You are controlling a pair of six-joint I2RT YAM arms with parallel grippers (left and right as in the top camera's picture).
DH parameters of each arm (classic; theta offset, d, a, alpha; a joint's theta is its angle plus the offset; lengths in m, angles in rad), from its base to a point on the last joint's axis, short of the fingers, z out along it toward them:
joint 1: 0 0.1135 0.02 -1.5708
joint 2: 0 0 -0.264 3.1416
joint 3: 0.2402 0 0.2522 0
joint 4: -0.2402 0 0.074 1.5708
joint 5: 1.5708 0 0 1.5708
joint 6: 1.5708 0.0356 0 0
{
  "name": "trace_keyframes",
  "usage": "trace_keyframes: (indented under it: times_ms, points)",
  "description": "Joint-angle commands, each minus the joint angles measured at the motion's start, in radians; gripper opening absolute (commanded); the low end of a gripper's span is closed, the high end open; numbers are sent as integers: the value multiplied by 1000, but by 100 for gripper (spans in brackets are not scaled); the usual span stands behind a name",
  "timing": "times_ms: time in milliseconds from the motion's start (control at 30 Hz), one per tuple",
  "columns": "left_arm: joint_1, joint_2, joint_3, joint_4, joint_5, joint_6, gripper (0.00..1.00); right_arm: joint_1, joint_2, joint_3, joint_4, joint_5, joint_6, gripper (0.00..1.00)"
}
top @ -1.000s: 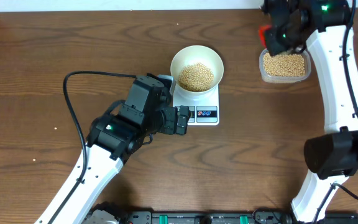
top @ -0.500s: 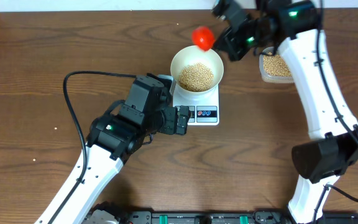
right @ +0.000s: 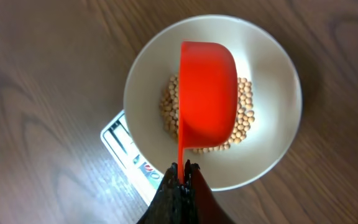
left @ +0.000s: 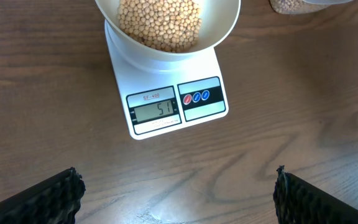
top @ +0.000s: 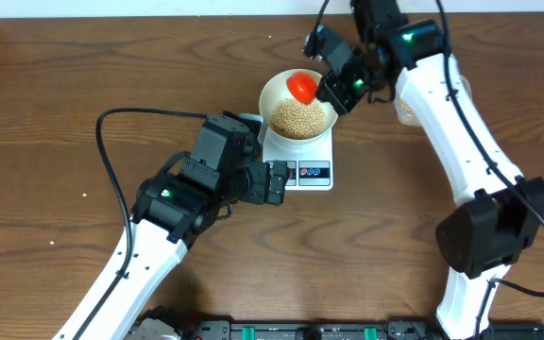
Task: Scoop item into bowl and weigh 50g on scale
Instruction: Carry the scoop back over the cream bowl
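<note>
The cream-white bowl (top: 274, 90) stands on the white scale (top: 321, 149) and holds a heap of tan beans (top: 297, 117). The scale's display (left: 155, 111) reads 51. My right gripper (top: 338, 90) is shut on the handle of a red scoop (top: 301, 87), held over the bowl's far side; in the right wrist view the scoop (right: 207, 96) hangs bottom-up above the beans (right: 244, 118), gripper (right: 181, 177) below it. My left gripper (top: 274, 182) is open and empty, just left of the scale's front; its fingers (left: 179, 193) frame bare table.
A clear plastic tub with more beans (top: 404, 106) stands right of the bowl, mostly hidden by my right arm; its edge shows in the left wrist view (left: 291, 6). A black cable (top: 107, 161) loops over the table at left.
My right gripper has carried the red scoop left from above the tub to over the bowl. The left arm has not moved.
</note>
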Motion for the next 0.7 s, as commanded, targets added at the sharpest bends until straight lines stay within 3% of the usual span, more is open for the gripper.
trace_keyframes:
  times_ms: [0,667]
  points:
    - [3,2,17,-3,5,10,100,13,9,-42,32,22,-17,1]
    - [3,2,17,-4,5,10,100,14,16,-170,183,44,-23,1]
